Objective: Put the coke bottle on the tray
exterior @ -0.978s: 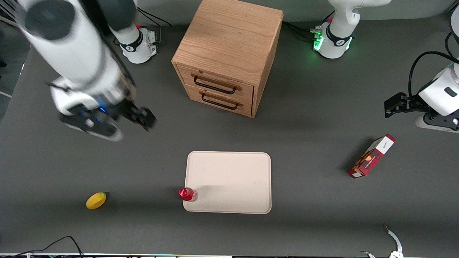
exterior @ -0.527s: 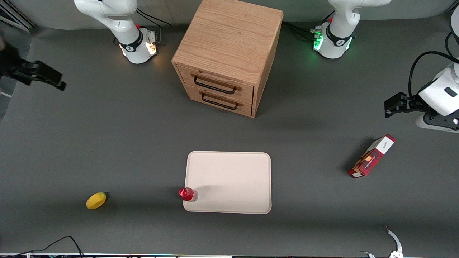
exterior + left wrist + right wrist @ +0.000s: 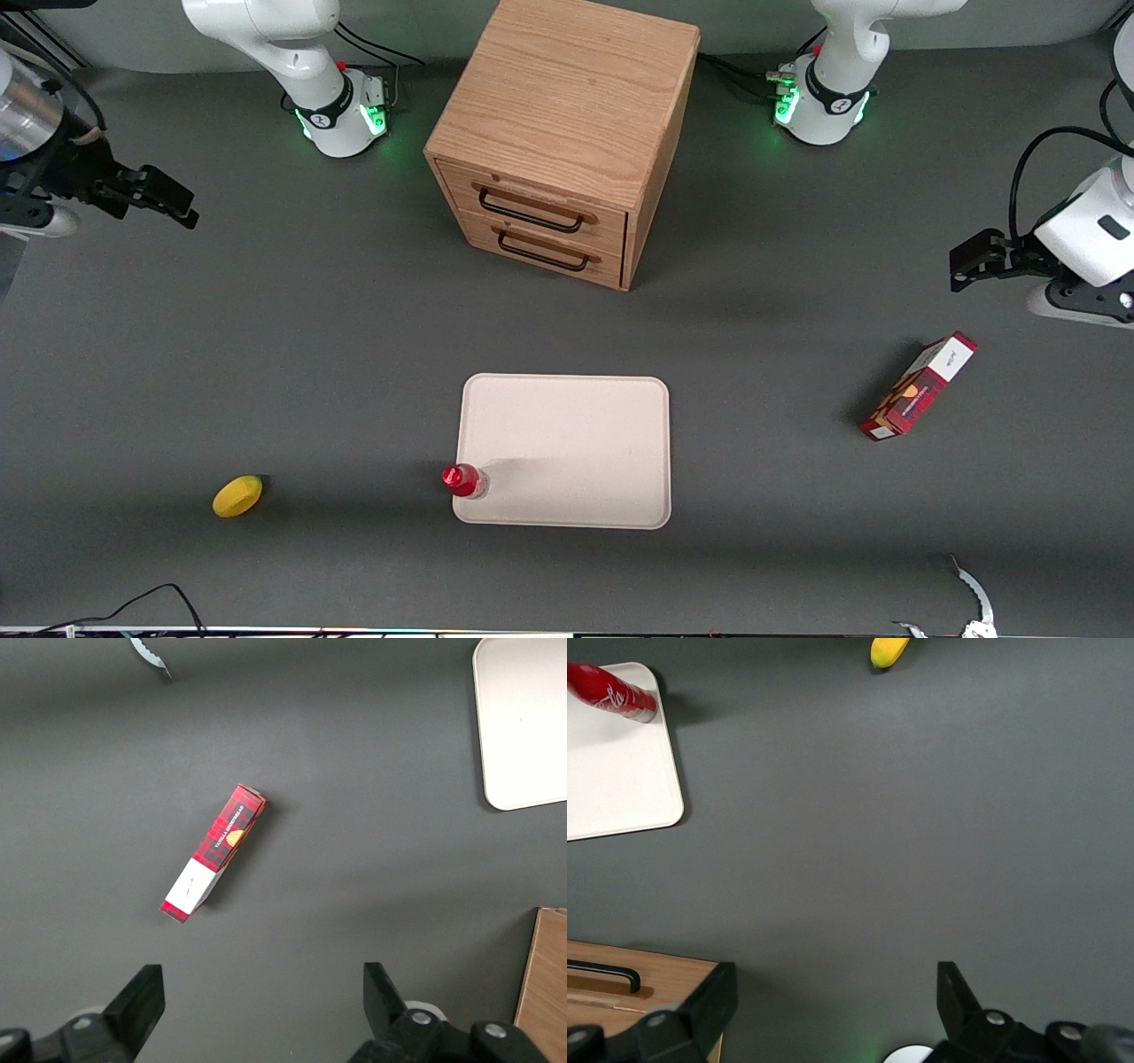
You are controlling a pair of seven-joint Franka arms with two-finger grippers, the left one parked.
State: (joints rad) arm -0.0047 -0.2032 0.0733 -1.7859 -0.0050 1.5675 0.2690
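Observation:
The coke bottle (image 3: 464,480), small and red with a red cap, stands upright on the corner of the cream-white tray (image 3: 567,452) that is nearest the front camera and toward the working arm's end. It also shows in the right wrist view (image 3: 611,693), at the tray's (image 3: 611,780) corner. My right gripper (image 3: 168,199) is open and empty. It hangs high over bare table at the working arm's end, far from the bottle and farther from the front camera. In its own view the gripper (image 3: 837,992) has nothing between its fingers.
A wooden two-drawer cabinet (image 3: 567,142) stands farther from the front camera than the tray. A yellow lemon (image 3: 237,496) lies beside the bottle toward the working arm's end. A red-and-white carton (image 3: 919,386) lies toward the parked arm's end.
My right arm has drawn back from the middle of the table to the working arm's end. The bottle, tray and other things have not moved.

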